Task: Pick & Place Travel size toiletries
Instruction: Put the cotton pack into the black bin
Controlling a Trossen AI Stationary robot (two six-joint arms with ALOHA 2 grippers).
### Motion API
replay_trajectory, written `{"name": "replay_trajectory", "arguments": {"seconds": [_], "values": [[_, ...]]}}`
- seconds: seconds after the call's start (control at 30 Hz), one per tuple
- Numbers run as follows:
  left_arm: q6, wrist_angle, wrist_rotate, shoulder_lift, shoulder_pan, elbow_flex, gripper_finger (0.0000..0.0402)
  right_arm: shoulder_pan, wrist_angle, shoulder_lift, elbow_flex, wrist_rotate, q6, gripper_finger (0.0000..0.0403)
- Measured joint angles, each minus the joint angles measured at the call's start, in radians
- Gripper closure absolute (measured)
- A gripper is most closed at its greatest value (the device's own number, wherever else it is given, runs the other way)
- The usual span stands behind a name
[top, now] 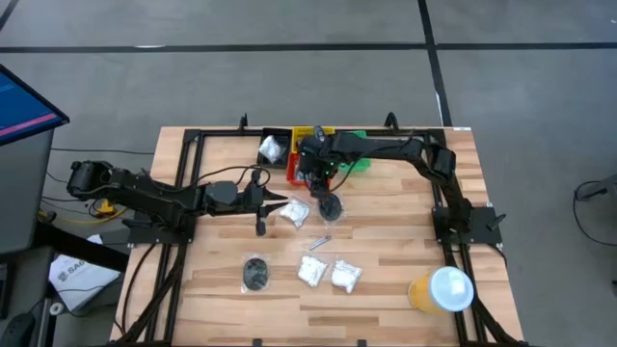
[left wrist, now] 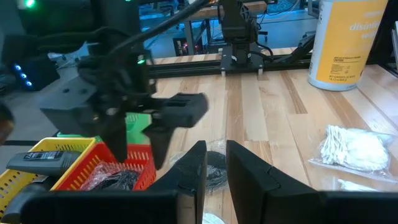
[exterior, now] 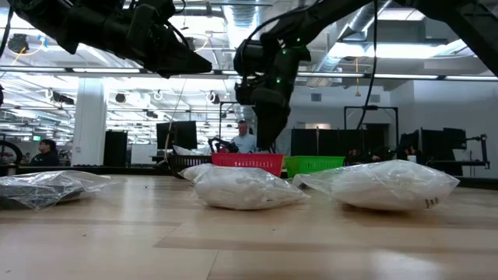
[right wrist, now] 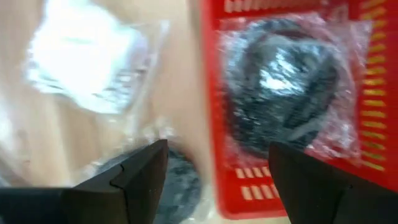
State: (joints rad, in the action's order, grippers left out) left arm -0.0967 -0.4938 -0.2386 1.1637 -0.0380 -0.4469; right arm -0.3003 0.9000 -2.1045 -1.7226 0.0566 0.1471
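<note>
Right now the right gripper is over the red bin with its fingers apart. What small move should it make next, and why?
Probably lift clear and swing to the dark disc on the table beside the red bin. The right gripper is open and empty, and a dark wrapped item already lies in that bin, so the drop looks done. The left gripper waits near a white packet.

Little can be read. The orange cup (left wrist: 344, 43) carries white lettering in the left wrist view; its largest word looks like "disinfe…", cut off at the edge, and the small print below is too fine to read. A white box (top: 77, 277) on the floor left of the table shows dark letters beginning "SA"
</note>
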Motion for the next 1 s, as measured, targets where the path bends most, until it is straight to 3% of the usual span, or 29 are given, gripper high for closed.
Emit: {"name": "replay_trajectory", "arguments": {"seconds": [0.43, 1.0], "values": [[0.000, 0.000, 0.000, 0.000, 0.000, 0.000, 0.0347, 0.148, 0.057, 0.011, 0.000, 0.101, -0.025, 0.0138], [0.001, 0.000, 0.000, 0.000, 0.000, 0.000, 0.0347, 0.357, 0.087, 0.010, 0.000, 0.103, -0.098, 0.0138]]}}
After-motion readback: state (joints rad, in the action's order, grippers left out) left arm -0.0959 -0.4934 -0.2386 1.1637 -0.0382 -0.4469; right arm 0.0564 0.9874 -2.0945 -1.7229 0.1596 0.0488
